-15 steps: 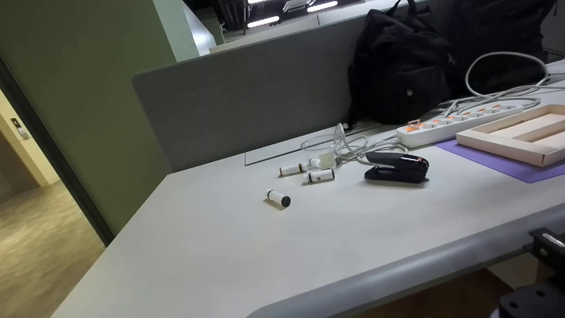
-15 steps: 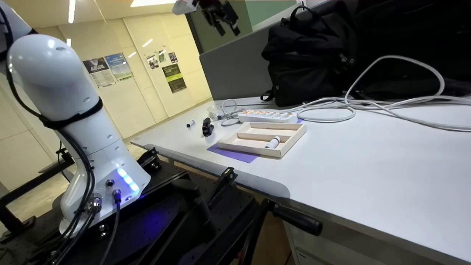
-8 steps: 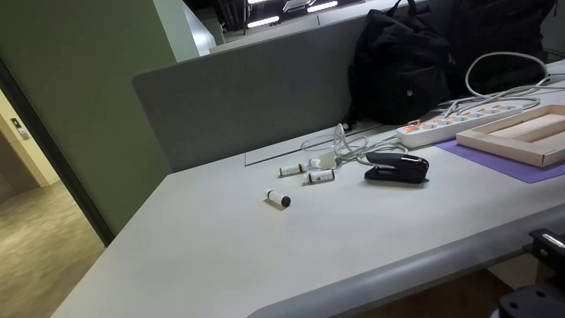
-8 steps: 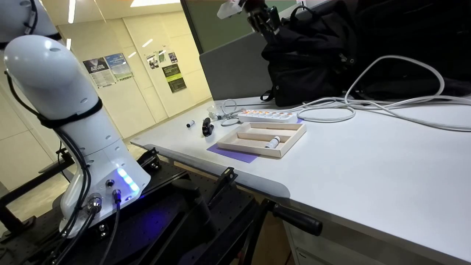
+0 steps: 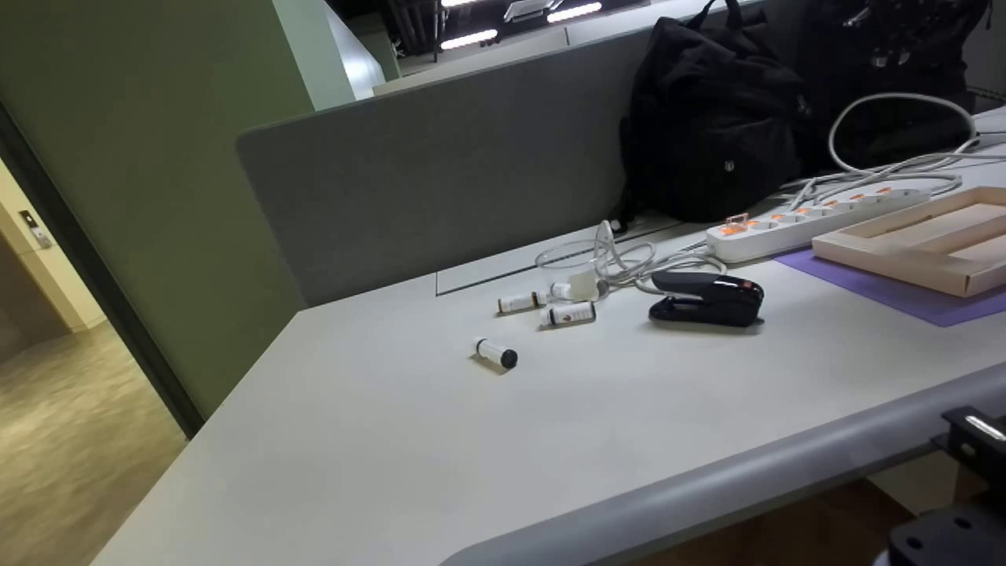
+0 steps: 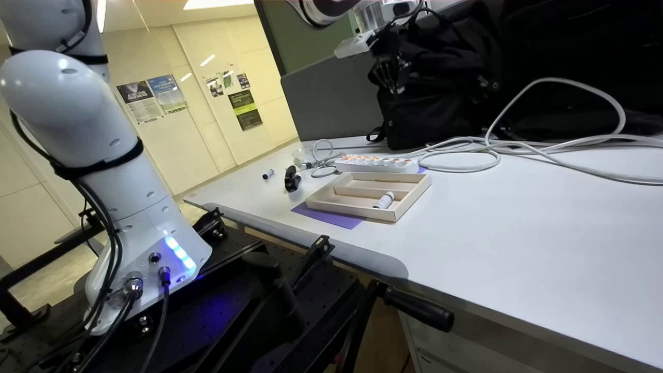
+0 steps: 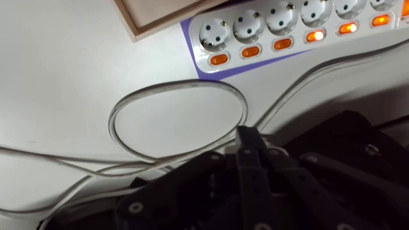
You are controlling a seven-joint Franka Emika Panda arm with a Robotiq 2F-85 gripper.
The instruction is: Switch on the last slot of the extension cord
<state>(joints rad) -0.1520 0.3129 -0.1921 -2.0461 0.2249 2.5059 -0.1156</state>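
The extension cord is the long white strip with round sockets, seen at the upper right of the wrist view and lying on the desk in both exterior views. At its rounded end is the last socket, beside a dull orange switch. Two neighbouring switches also look unlit; those farther along glow. My gripper is shut with nothing between its fingertips. It hangs high above the desk, apart from the strip, dark against the black bags in both exterior views.
The strip's white cable loops beside it. A shallow wooden tray holding a small bottle stands close in front. Black backpacks rise behind the strip against a grey partition. A stapler and several small bottles lie farther along.
The gripper has closed from open. In an exterior view it has travelled right and down over the strip's side of the desk. The strip and the desk objects have not moved.
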